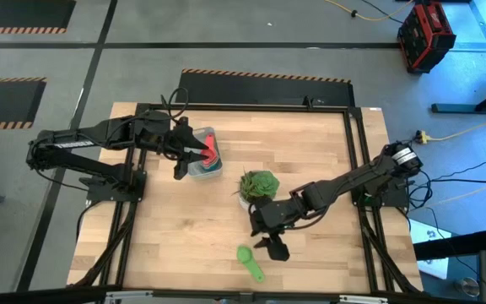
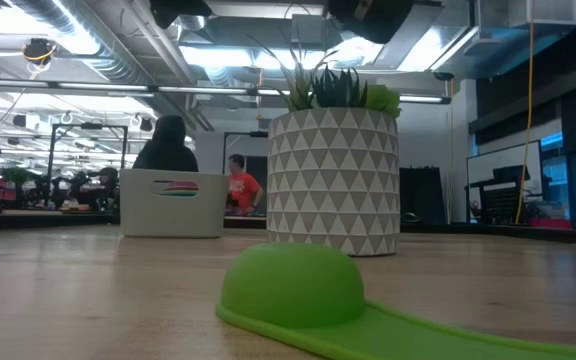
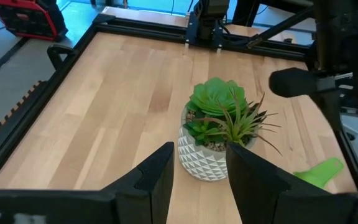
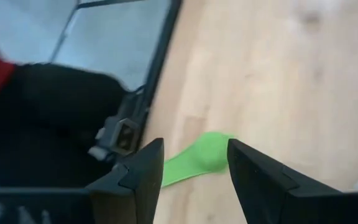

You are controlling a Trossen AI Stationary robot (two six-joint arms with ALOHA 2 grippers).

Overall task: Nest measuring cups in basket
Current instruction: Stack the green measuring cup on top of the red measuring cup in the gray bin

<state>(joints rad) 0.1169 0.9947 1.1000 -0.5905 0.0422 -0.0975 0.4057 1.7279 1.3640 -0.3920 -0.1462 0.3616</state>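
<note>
One cup remains loose: the basket [image 1: 202,156], toward the back of the table left of centre, holds the others under the left gripper [image 1: 180,169], parted and empty. The right gripper [image 1: 274,248] hovers parted near the front edge over the green cup [image 1: 249,260]; straddle its handle squarely, then close.

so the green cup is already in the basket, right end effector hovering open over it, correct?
Not in the basket. The high view shows the green cup lying on the bare table near the front edge, away from the basket. The right end effector does hover open over it.
</note>
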